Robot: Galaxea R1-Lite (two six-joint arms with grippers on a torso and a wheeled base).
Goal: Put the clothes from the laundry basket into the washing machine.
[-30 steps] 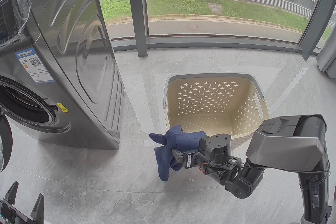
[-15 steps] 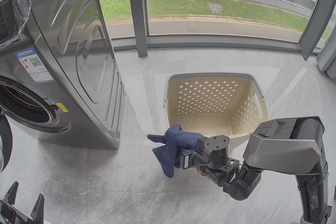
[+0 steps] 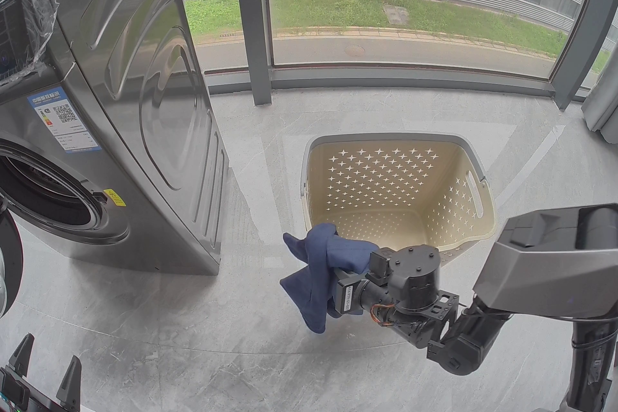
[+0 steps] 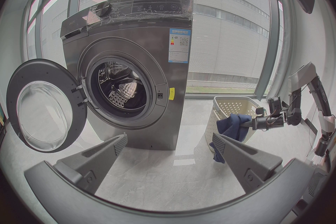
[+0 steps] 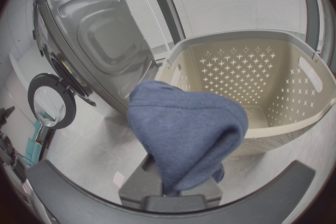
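Note:
A blue garment [image 3: 318,275] hangs from my right gripper [image 3: 335,296], which is shut on it, above the floor just in front of the near left corner of the beige laundry basket [image 3: 386,138]. In the right wrist view the garment [image 5: 185,130] drapes over the gripper [image 5: 171,186] and hides the fingertips. The basket's inside [image 5: 252,112] is bare. To the left stands the grey washing machine [image 3: 129,111], its door [image 4: 42,105] swung wide and its drum [image 4: 119,90] exposed. My left gripper [image 4: 171,151] is open and low, facing the machine's front.
Behind the basket runs a glass wall with a dark pillar [image 3: 251,14]. The grey tiled floor [image 3: 193,329] lies free between the machine and the basket. The open door juts out to the machine's left side.
The right forearm has swung to the right and the wrist has shifted slightly right, with the garment swinging along. The left gripper has not moved.

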